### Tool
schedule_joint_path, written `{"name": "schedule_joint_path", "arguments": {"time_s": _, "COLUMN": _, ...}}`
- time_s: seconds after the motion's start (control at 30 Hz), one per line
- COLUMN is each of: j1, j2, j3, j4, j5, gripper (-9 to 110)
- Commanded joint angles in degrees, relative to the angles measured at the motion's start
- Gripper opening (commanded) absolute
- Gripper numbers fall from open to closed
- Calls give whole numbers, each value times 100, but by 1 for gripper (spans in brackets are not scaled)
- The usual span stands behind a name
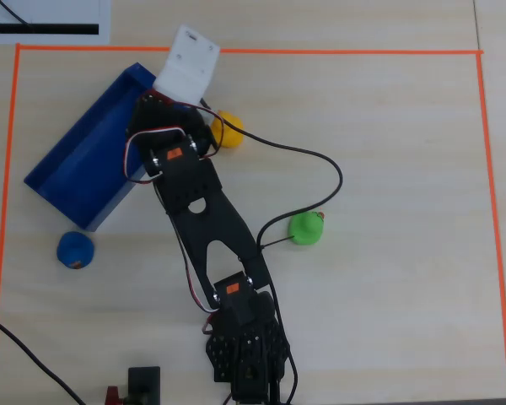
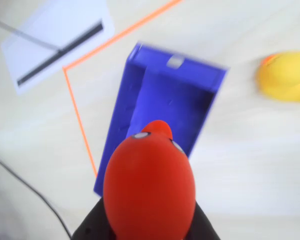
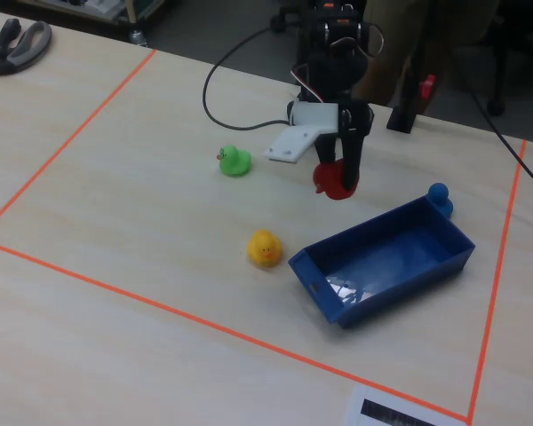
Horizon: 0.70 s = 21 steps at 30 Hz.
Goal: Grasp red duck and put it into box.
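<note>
**Red duck in the air, box empty**

Jaws are clamped on the red duck (image 2: 149, 185), with the gripper (image 3: 339, 186) holding it up off the table in the fixed view, just beside the box's (image 3: 444, 263) long wall and over bare wood. From the wrist view the duck fills the bottom of the shot and the box sits past it.

Surface is a pale wood table (image 3: 115, 213) with an orange tape border (image 3: 62, 146) marking out the work area. Plenty of open tabletop on the side away from the box.

Nothing visible inside the box. It lies at an angle near one corner of the tape.

Yellow duck (image 3: 264, 248) sits just beside the box's short end, green duck (image 3: 234, 161) further off, and a small blue toy (image 3: 440, 195) is against the box's far corner.
</note>
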Motion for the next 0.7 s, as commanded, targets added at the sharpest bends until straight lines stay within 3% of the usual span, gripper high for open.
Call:
{"name": "schedule_joint_path", "arguments": {"time_s": 0.0, "j1": -334, "j2": -483, "j3": -483, "j4": -18, "j5": 211, "gripper": 0}}
{"name": "schedule_joint_path", "arguments": {"time_s": 0.5, "j1": -1397, "j2": -1934, "j3": -211, "j4": -387, "j5": 185, "gripper": 0}}
{"name": "schedule_joint_path", "arguments": {"time_s": 0.67, "j1": -1441, "j2": -2013, "j3": -211, "j4": -202, "j5": -79, "gripper": 21}}
